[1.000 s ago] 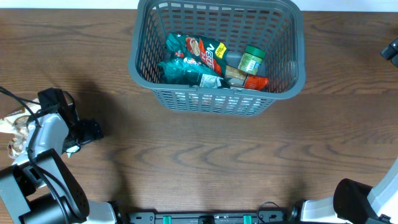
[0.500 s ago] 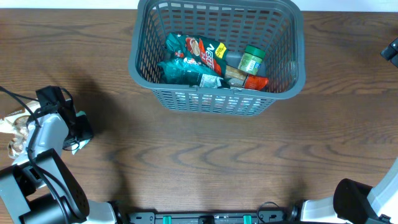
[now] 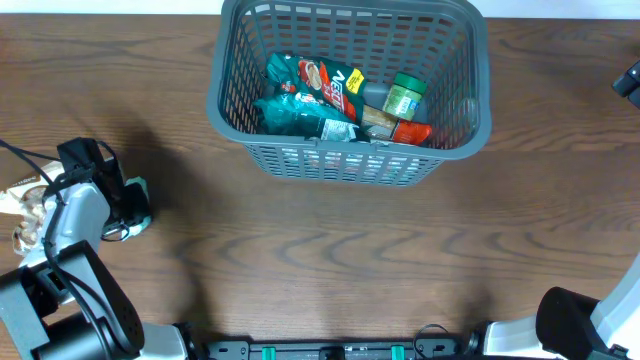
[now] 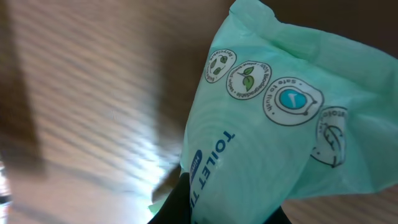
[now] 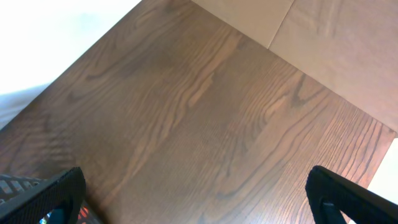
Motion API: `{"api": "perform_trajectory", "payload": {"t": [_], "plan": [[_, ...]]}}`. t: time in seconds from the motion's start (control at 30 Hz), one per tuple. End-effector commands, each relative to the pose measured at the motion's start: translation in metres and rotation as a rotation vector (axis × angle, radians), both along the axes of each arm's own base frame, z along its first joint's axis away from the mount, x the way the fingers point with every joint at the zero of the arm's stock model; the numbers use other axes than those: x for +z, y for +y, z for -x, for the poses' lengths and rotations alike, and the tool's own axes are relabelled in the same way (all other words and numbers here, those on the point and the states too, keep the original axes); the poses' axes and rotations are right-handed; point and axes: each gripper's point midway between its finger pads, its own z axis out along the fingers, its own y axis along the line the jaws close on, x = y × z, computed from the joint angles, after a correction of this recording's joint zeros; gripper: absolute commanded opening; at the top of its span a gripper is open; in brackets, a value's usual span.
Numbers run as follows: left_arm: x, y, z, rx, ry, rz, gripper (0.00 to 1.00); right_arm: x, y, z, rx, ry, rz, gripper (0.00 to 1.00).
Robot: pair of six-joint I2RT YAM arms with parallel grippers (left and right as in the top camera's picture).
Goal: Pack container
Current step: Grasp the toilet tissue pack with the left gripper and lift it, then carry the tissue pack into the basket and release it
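L gripper (image 3: 137, 203): jaws clamped on a mint-green tissue pack (image 4: 267, 124). Soft film, "TOILET TI…" print. Pack fills the right half of the wrist view, dark fingertips just show at the bottom edge. A sec ago the jaws stood wide open, now they're shut, so the grasp has only just been made. Can't tell if the pack is off the wood yet; from overhead it's mostly hidden under the gripper.

Gripper sits at the left edge of the table (image 3: 330, 260), mid depth. Crumpled pale wrapper (image 3: 25, 205) lies just left of the arm.

R gripper (image 5: 193, 186): fingers spread wide, nothing betw. them, bare wood below. No change over the sec.

Container (image 3: 340, 162): far centre, well apart from the L gripper. Already holds snack bags (image 3: 310, 95) and a green-lid jar (image 3: 405, 97), w/ room left.

Meaning: pick prob. done. Next is lift, carry right and far, drop in. Risk: thin film may slip.
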Motion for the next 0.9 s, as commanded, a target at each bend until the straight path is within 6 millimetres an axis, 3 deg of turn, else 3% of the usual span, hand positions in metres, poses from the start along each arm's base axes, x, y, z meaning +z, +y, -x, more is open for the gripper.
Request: {"api": "perform_trajectory", "payload": {"t": [0.0, 0.13, 0.23, 0.4, 0.5, 0.7, 0.87], "plan": [[0.031, -0.013, -0.022, -0.028, -0.138, 0.074, 0.06, 0.0, -0.002, 0.002, -0.017, -0.003, 0.001, 0.99], [0.077, -0.013, -0.037, -0.048, -0.262, 0.054, 0.06, 0.0, -0.002, 0.002, -0.017, -0.003, 0.001, 0.99], [0.124, -0.02, -0.052, -0.087, -0.409, 0.058, 0.06, 0.0, -0.002, 0.002, -0.017, -0.003, 0.001, 0.99], [0.232, -0.059, -0.076, -0.238, -0.733, 0.173, 0.06, 0.0, -0.002, 0.002, -0.017, -0.003, 0.001, 0.99], [0.285, -0.079, -0.084, -0.305, -0.842, 0.169, 0.06, 0.0, -0.002, 0.002, -0.017, -0.003, 0.001, 0.99], [0.374, -0.147, -0.093, -0.534, -1.026, 0.166, 0.06, 0.0, -0.002, 0.002, -0.017, -0.003, 0.001, 0.99], [0.418, -0.22, -0.091, -0.735, -1.136, 0.227, 0.06, 0.0, -0.002, 0.002, -0.017, -0.003, 0.001, 0.99]]}}
